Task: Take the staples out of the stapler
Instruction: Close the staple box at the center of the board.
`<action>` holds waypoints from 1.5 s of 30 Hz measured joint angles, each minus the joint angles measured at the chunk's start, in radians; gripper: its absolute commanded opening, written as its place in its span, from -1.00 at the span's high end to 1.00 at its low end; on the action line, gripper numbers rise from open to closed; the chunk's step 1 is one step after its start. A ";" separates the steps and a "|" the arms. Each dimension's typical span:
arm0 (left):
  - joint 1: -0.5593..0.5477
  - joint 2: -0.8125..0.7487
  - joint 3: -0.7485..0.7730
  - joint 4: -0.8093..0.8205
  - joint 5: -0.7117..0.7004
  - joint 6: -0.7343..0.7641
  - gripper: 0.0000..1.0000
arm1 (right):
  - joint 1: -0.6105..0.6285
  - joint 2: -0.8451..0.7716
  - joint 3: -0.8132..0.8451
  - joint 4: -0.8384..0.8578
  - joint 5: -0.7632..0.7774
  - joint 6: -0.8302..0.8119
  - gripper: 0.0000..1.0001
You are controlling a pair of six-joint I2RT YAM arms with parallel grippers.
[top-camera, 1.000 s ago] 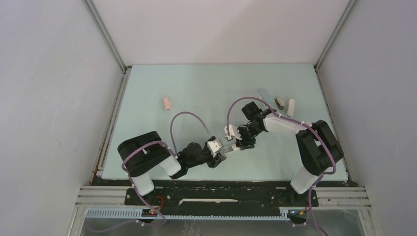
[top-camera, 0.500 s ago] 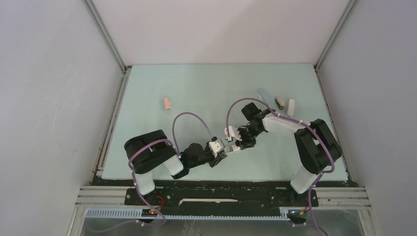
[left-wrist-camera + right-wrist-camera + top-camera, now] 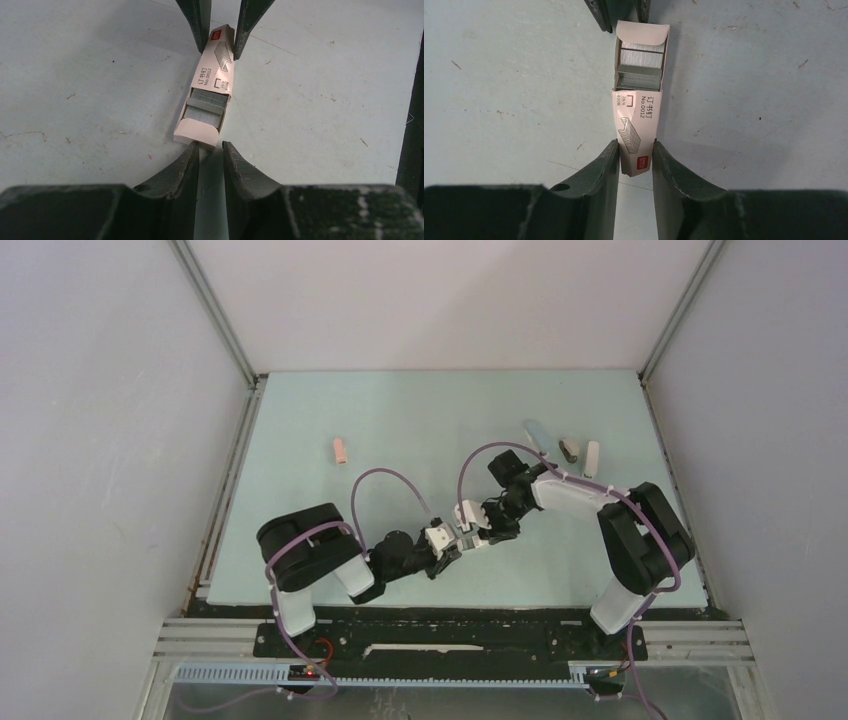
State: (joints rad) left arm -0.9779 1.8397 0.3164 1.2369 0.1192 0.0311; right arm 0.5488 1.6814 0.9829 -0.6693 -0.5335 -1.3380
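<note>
A small pink-white staple box (image 3: 638, 125) is held a little above the table in front of the arms. My right gripper (image 3: 635, 145) is shut on its printed sleeve end. The inner tray (image 3: 200, 132) is slid partly out, showing grey staples (image 3: 206, 106) lying in it. My left gripper (image 3: 210, 145) faces the tray end. Its fingertips (image 3: 194, 150) touch the end, a narrow gap shows between them, and nothing sits in that gap. From above, the two grippers meet tip to tip around the box (image 3: 468, 537). A pink stapler (image 3: 341, 450) lies far left and a white stapler (image 3: 592, 455) far right.
Next to the white stapler at the back right lie a pale blue oblong thing (image 3: 536, 432) and a small dark one (image 3: 569, 449). The pale green mat (image 3: 420, 420) is bounded by white walls on three sides. Purple cables loop over both arms.
My left arm has reached right until its fingertips met the box's tray end. Both grippers have narrowed, the right one onto the box sleeve.
</note>
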 measured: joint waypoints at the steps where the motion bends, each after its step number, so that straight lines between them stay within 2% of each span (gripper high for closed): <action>1: 0.000 0.000 0.000 0.000 0.000 0.000 0.42 | 0.003 0.000 0.000 0.000 0.005 0.000 0.24; 9: 0.000 0.014 0.013 0.006 0.008 -0.005 0.40 | 0.048 -0.001 0.000 -0.001 0.035 0.002 -0.09; 17: -0.002 0.019 0.014 0.038 0.013 -0.014 0.38 | 0.014 -0.027 0.000 -0.024 0.014 0.028 -0.24; 23: -0.002 0.031 0.014 0.032 0.013 -0.016 0.37 | -0.021 -0.095 0.000 -0.044 -0.023 0.034 -0.19; 32: -0.002 0.035 0.014 0.039 0.012 -0.034 0.37 | -0.026 -0.050 0.000 -0.068 -0.005 0.039 -0.18; 37: -0.002 0.039 0.014 0.046 0.013 -0.043 0.39 | -0.017 -0.016 0.000 -0.062 0.030 0.057 -0.03; 45: -0.002 0.050 0.014 0.065 0.016 -0.057 0.45 | 0.018 0.000 0.000 -0.031 0.044 0.082 0.06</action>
State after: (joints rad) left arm -0.9798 1.8900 0.3309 1.3022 0.1356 -0.0261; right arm 0.5667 1.6814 0.9829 -0.7002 -0.4892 -1.2564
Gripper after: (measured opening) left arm 0.289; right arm 0.481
